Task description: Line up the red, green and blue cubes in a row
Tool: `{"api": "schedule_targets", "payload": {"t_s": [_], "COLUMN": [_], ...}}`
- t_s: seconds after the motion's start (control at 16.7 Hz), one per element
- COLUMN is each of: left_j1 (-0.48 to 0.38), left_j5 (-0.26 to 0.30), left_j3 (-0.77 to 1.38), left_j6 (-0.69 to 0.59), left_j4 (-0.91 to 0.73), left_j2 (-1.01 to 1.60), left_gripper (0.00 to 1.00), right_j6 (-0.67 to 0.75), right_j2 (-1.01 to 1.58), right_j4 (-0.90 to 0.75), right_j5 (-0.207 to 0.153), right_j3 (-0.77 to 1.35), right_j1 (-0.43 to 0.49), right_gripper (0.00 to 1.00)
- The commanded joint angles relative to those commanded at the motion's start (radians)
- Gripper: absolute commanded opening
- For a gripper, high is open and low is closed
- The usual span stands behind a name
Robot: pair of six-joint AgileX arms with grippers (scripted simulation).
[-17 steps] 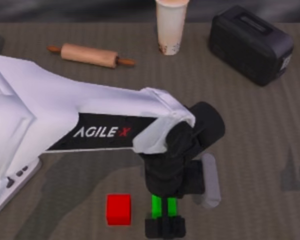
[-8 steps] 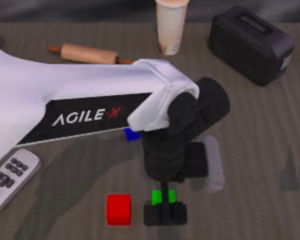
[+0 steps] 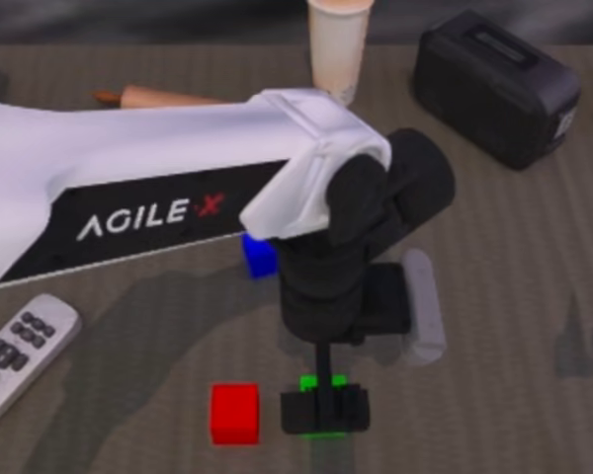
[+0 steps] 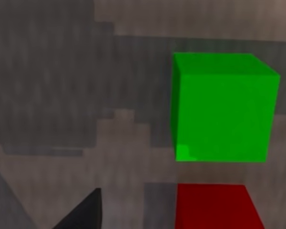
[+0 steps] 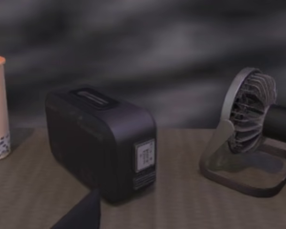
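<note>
The green cube (image 3: 324, 381) rests on the table near the front edge, mostly hidden under my left gripper (image 3: 324, 410), which hangs open above it. In the left wrist view the green cube (image 4: 224, 107) stands free on the mat with the red cube (image 4: 214, 207) close beside it, a small gap between them, and only one dark fingertip (image 4: 86, 214) shows. The red cube (image 3: 235, 413) lies just left of the green one. Farther back, the blue cube (image 3: 259, 255) peeks out from under the left arm. My right arm is parked out of the top view, with one fingertip (image 5: 83, 214) showing.
A paper cup (image 3: 338, 44) and a black box (image 3: 494, 84) stand at the back. A rolling pin (image 3: 143, 96) lies at the back left, partly under the arm. A remote (image 3: 15, 351) sits at the left edge. A small fan (image 5: 250, 129) is at the right.
My left gripper has let go of the green cube and risen above it. The left arm has swung back, uncovering the blue cube and the remote.
</note>
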Motion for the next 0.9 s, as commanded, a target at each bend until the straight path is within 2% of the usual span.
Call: {"api": "schedule_targets", "payload": {"t_s": [0.18,0.72,0.9], "left_j1": [0.043,0.330,0.376], "left_j5": [0.000,0.002,0.002], "left_j3": [0.070,0.580,0.639], "left_j6": [0.014,0.088,0.098], "left_j4": [-0.028,-0.188,-0.209], "left_j2": [0.059,0.394,0.440], "left_gripper": [1.00,1.00,1.00], "right_j6": [0.000,0.000,0.000], "right_j2": [0.000,0.000,0.000], "right_j4": [0.000,0.000,0.000], "right_j5": [0.000,0.000,0.000], "right_j3": [0.000,0.000,0.000], "right_j1": [0.000,0.000,0.000], "right_gripper": [1.00,1.00,1.00]}}
